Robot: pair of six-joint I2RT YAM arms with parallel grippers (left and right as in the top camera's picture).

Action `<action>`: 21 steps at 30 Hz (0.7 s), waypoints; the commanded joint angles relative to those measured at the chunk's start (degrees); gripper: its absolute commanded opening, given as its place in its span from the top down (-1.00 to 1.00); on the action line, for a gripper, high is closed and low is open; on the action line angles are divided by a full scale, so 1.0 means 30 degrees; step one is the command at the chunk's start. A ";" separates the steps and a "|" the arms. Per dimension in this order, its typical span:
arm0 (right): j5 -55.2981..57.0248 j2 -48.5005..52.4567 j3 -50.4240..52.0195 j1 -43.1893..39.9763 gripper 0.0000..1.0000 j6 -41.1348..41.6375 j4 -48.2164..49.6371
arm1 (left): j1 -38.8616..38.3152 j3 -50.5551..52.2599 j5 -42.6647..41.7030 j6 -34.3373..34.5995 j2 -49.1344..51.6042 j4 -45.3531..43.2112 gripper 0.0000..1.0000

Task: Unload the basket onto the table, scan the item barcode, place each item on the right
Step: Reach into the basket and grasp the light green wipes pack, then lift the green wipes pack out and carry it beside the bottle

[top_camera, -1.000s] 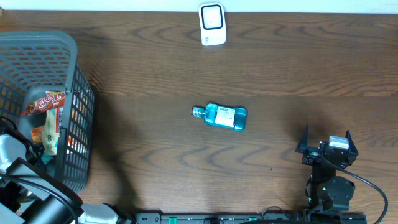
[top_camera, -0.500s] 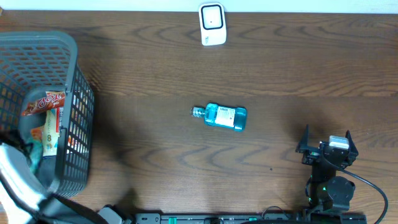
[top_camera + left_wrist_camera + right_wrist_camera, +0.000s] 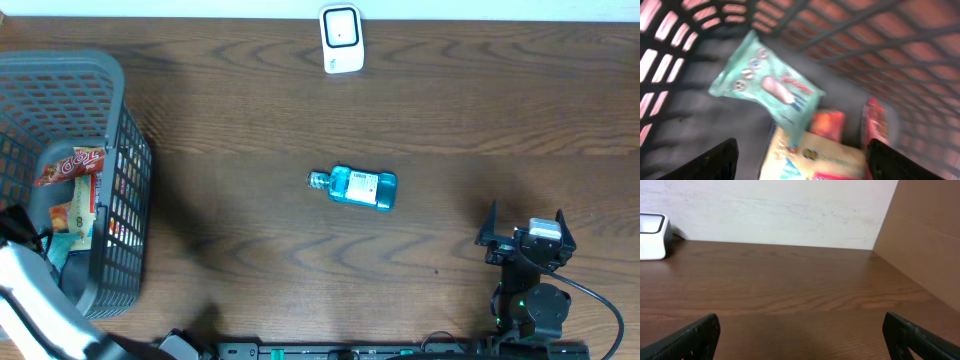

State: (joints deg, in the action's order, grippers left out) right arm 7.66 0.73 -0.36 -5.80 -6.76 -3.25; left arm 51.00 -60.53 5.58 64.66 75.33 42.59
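Our left gripper (image 3: 802,150) hangs wide open and empty inside the basket (image 3: 865,35), above a mint-green packet (image 3: 765,90); our right gripper (image 3: 801,322) gapes empty too. The blue bottle (image 3: 362,187) lies mid-table, well apart from the scanner (image 3: 341,39). Closing on these overlapping packets (image 3: 835,160), we risk pinching two or covering the barcode.

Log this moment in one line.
left gripper: open, in basket over mint packet | right gripper: open, empty | bottle: lying on table, untouched | scanner: far edge
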 commanded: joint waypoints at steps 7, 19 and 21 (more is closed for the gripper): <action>0.0044 -0.0029 0.0015 0.0095 -0.98 -0.0197 -0.0073 | 0.0036 0.0663 0.1027 0.2535 0.5195 -0.0146 -0.66; 0.0044 -0.0029 0.0015 0.0095 -0.98 -0.0197 -0.0073 | 0.0029 0.0750 0.3512 0.3402 0.9602 -0.0801 0.85; 0.0044 -0.0029 0.0015 0.0095 -0.99 -0.0197 -0.0073 | 0.0029 0.0750 0.3519 0.3242 1.0083 -0.0801 0.85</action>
State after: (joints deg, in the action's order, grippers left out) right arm 7.66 0.73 -0.36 -5.80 -6.76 -3.25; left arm 50.72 -60.88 15.03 74.72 99.77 39.11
